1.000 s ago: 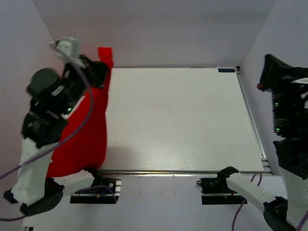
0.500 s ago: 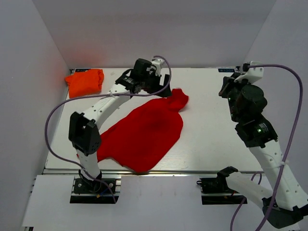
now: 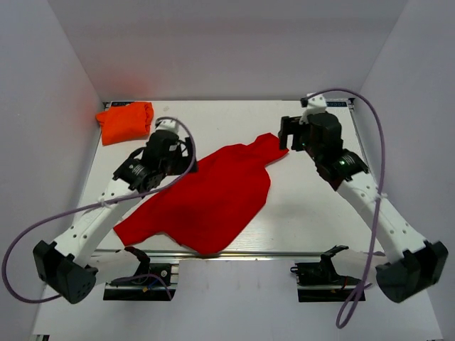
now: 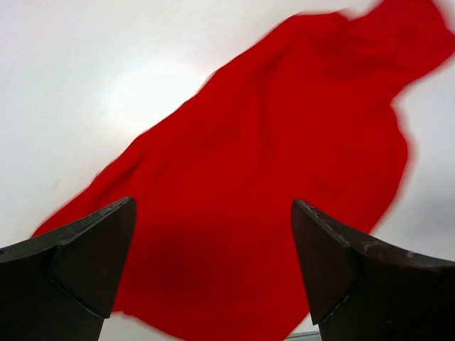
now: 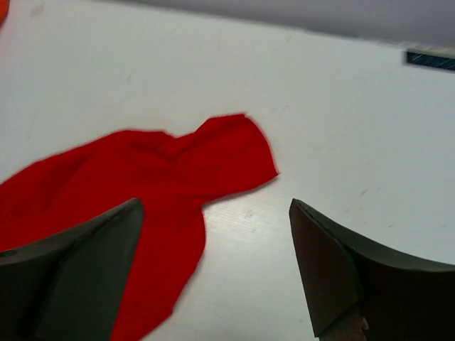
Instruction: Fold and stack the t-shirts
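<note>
The red t-shirt (image 3: 206,199) lies loosely spread in a diagonal across the table, one end near the front left and a narrow end (image 3: 274,145) pointing back right. The orange t-shirt (image 3: 126,121) sits bunched in the back left corner. My left gripper (image 3: 178,153) hovers open above the red shirt's left edge; in its wrist view, red cloth (image 4: 270,142) fills the space under the open left gripper (image 4: 213,201). My right gripper (image 3: 288,133) hangs open by the narrow end, with the red shirt (image 5: 142,170) and bare table under the open right gripper (image 5: 215,202). Neither holds anything.
The white table (image 3: 320,213) is walled in on the left, back and right. A small dark label (image 3: 335,104) marks the back right corner. A rail (image 3: 284,253) runs along the front edge, and the red shirt's hem reaches it.
The red shirt came from hanging in my left gripper onto the table. Both grippers opened. The left arm pulled back left, and the right arm swung down toward the shirt's narrow end.
</note>
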